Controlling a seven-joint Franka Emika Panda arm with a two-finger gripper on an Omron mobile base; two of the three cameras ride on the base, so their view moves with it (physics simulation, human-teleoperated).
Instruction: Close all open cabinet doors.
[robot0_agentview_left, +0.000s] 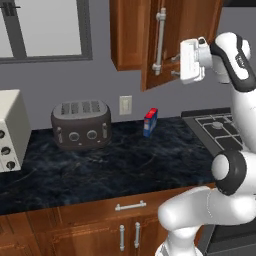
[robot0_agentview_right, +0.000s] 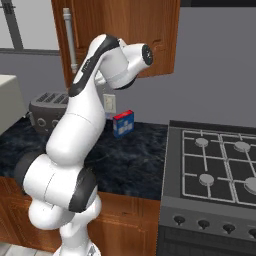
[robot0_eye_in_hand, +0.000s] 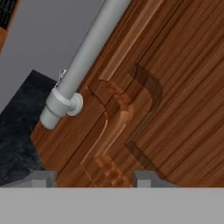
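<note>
open cabinet door (robot0_agentview_left: 170, 45) hangs above the counter (robot0_agentview_left: 125, 165), swung out toward the near side, upright bar handle (robot0_agentview_left: 160, 42) just left of the gripper (robot0_agentview_left: 176, 65); gripper faces the door panel, nothing seen grasped, clench cannot be told.

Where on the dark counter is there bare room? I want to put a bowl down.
Bare patches: between the dark grey four-slot toaster and the small blue-and-red box, and the front of the black marbled counter. Crowded at the left by the cream oven.
</note>
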